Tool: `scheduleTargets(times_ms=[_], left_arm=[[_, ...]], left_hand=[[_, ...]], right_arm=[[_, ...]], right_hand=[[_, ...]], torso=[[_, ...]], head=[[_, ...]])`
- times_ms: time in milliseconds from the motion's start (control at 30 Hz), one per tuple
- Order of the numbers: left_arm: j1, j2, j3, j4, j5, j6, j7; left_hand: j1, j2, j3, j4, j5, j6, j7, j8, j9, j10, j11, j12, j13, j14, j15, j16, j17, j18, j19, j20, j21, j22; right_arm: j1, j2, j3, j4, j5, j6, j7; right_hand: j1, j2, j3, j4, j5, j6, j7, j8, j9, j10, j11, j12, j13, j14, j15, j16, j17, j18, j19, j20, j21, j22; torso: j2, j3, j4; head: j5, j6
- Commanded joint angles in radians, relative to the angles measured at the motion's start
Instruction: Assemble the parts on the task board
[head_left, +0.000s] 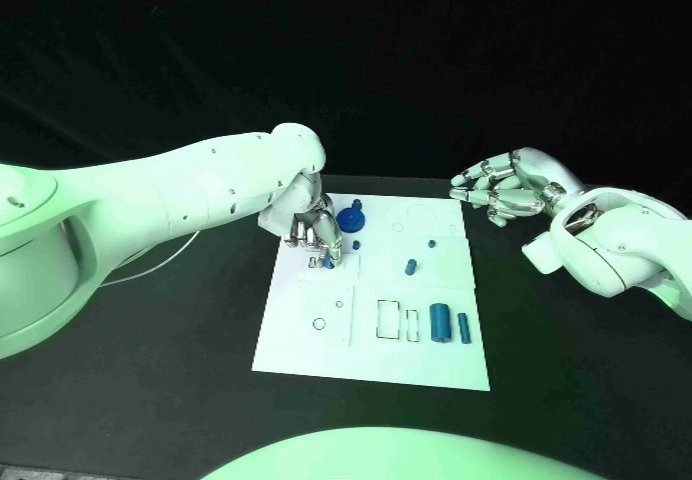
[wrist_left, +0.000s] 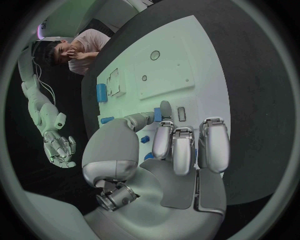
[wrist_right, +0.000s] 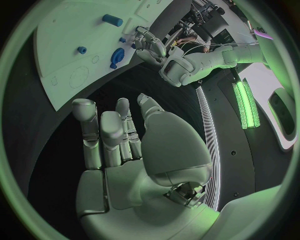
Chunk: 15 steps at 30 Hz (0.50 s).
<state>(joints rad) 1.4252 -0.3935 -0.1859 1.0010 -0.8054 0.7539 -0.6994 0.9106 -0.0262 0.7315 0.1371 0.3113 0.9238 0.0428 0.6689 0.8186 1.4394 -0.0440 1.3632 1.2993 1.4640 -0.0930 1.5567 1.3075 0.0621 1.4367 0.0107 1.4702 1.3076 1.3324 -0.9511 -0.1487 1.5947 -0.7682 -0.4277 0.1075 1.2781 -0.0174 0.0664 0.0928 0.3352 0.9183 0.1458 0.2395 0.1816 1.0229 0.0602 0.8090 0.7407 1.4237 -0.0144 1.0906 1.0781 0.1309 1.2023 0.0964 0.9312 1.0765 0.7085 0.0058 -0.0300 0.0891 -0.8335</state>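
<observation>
The left hand (head_left: 310, 232) reaches down over the far left part of the white task board (head_left: 303, 340), its fingertips pinching a small blue part (head_left: 327, 262) just above the plate. A larger blue knob-shaped part (head_left: 353, 217) sits just beside it, two small blue pieces (head_left: 411, 266) lie toward the middle, and two blue cylinders (head_left: 441, 324) stand near the board's right edge. The right hand (head_left: 502, 188) hovers off the far right corner — fingers loosely apart, holding nothing.

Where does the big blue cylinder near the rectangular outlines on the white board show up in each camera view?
Head view: the large blue cylinder stands low on the task board, right of the rectangular outlines.
Left wrist view: the blue block beside those outlines.
Right wrist view: not in it.
Shared landmark: the task board's rectangular outlines.
</observation>
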Motion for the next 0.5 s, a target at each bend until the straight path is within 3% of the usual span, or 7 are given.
scheduleTargets(times_ms=[33, 500], left_arm=[[-0.004, 0.006, -0.003, 0.000, -0.015, 0.012, -0.164], [-0.007, 0.009, -0.006, -0.007, -0.037, 0.002, -0.163]], left_hand=[[0.027, 0.025, 0.115, -0.121, 0.006, 0.016, -0.022, 0.000, 0.003, 0.001, -0.003, 0.002, 0.000, 0.102, -0.006, 0.003, 0.248, -0.011, 0.005, -0.003, -0.001, 0.036], [0.001, 0.005, -0.029, -0.066, 0.002, 0.032, -0.025, -0.038, 0.036, 0.001, -0.004, 0.003, 0.004, 0.102, -0.006, 0.003, 0.247, -0.011, 0.005, -0.002, -0.003, 0.037]], right_arm=[[0.000, 0.000, 0.000, 0.002, -0.010, 0.005, 0.003], [0.000, -0.003, 0.000, 0.008, -0.013, 0.005, 0.003]], right_hand=[[-0.005, -0.003, 0.001, 0.007, 0.003, -0.008, 0.000, 0.005, -0.001, 0.006, 0.001, -0.002, -0.001, 0.006, 0.002, -0.004, -0.001, 0.012, 0.009, 0.000, -0.003, -0.001], [-0.005, -0.003, 0.001, 0.007, 0.003, -0.008, 0.000, 0.005, -0.001, 0.006, 0.001, -0.002, -0.001, 0.006, 0.002, -0.005, -0.002, 0.013, 0.007, 0.000, -0.007, -0.003]], torso=[[0.001, 0.0001, -0.0005], [0.000, 0.0001, 0.0003]], head=[[-0.001, 0.000], [-0.003, -0.003]])
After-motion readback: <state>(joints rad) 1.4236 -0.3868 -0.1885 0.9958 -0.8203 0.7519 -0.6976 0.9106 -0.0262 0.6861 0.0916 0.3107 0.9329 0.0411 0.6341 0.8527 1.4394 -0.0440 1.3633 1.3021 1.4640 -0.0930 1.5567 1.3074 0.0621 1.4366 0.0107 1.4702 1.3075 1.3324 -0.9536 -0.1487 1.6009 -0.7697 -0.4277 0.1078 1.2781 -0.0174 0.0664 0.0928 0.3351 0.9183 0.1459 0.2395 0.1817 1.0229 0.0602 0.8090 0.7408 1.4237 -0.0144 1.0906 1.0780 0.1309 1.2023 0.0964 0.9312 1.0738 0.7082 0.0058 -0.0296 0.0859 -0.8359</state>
